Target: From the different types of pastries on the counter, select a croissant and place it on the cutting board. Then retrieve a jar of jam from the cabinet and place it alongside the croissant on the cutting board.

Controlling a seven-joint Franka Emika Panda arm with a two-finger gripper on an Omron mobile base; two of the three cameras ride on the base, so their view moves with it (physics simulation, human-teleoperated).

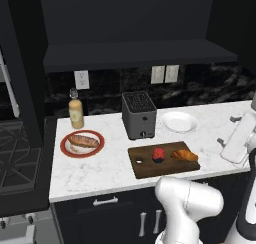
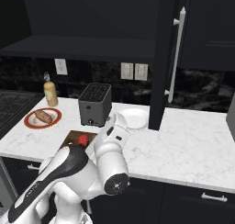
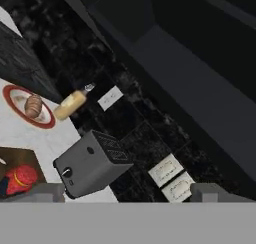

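The jar of jam [image 1: 158, 154] sits on the cutting board [image 1: 145, 168] just beside the croissant [image 1: 185, 155], croissant at three o'clock from the jar, so I'd judge both placements done and the step in hand a clean withdrawal. Done well, that means lifting the claw [image 3: 127, 192] up and back without sweeping low over the board, and keeping clear of the toaster [image 1: 138, 114] at twelve o'clock behind it. The arm is folded close to the base, elbow bulging in front of the counter [image 1: 100, 170], hand tilted up toward the backsplash. From the hand view the tips stand wide apart with nothing between them.
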